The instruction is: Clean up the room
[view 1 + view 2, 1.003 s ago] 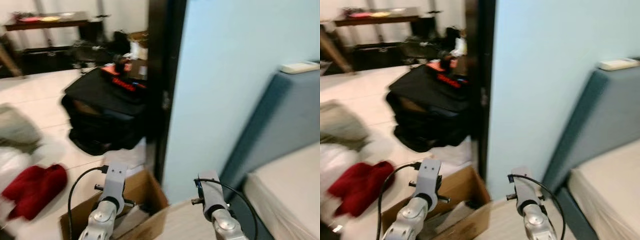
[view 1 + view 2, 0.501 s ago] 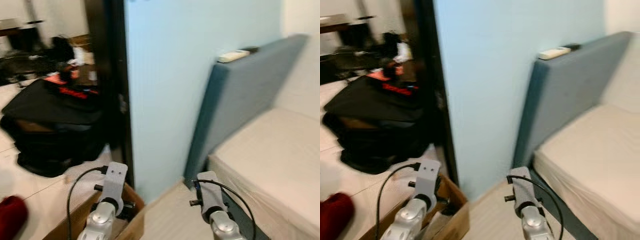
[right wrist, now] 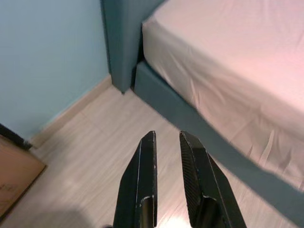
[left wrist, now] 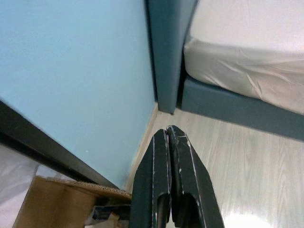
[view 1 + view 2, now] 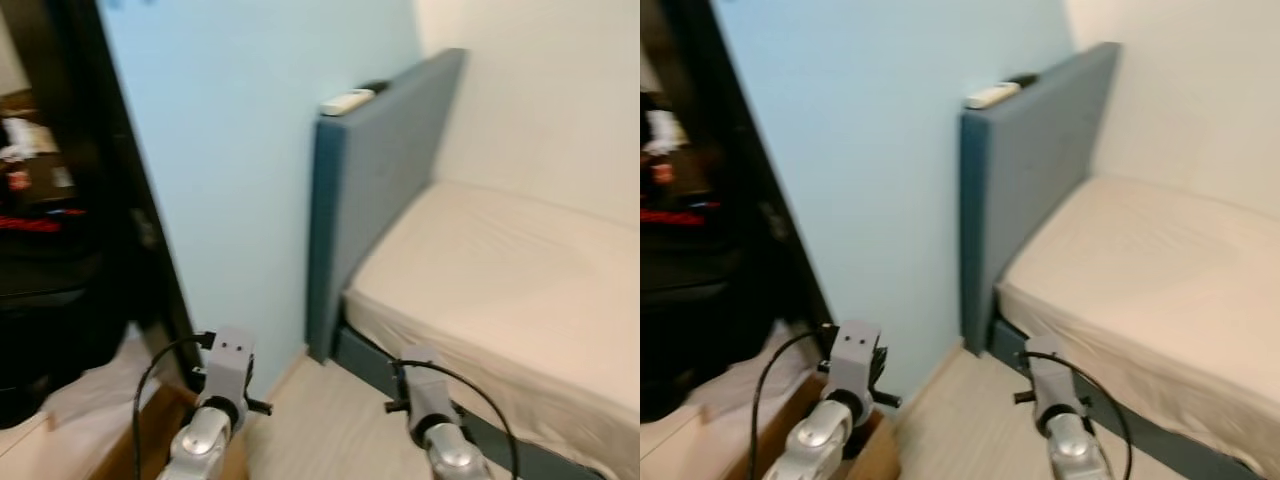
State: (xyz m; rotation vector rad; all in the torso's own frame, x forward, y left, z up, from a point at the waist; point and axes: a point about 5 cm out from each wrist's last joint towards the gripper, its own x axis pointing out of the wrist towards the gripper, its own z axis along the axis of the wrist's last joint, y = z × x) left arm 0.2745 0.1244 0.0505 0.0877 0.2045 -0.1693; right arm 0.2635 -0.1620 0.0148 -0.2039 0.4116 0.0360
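Room, as presented: a bare bed [image 5: 520,270] with a blue headboard [image 5: 365,190] standing against a light blue wall [image 5: 220,150], wood floor [image 3: 85,142] below.

Left gripper [image 4: 167,135]: fingers pressed together, nothing between them, held over the floor near the wall's foot. A cardboard box [image 4: 52,202] sits just beside and behind these jaws, by the dark door frame [image 5: 120,200].

Right gripper [image 3: 167,137]: fingers a little apart, empty, over bare floor with the bed frame ahead of them.

Progress, by judgement: early. Neither gripper carries anything. A white remote [image 5: 345,101] rests on the headboard's top edge, well beyond both jaws, with a dark object just behind it. Dark clutter [image 5: 40,230] lies past the doorway, too blurred to identify.

Orientation: the remote lies flat, its long axis running along the headboard's top edge, away from the robot.
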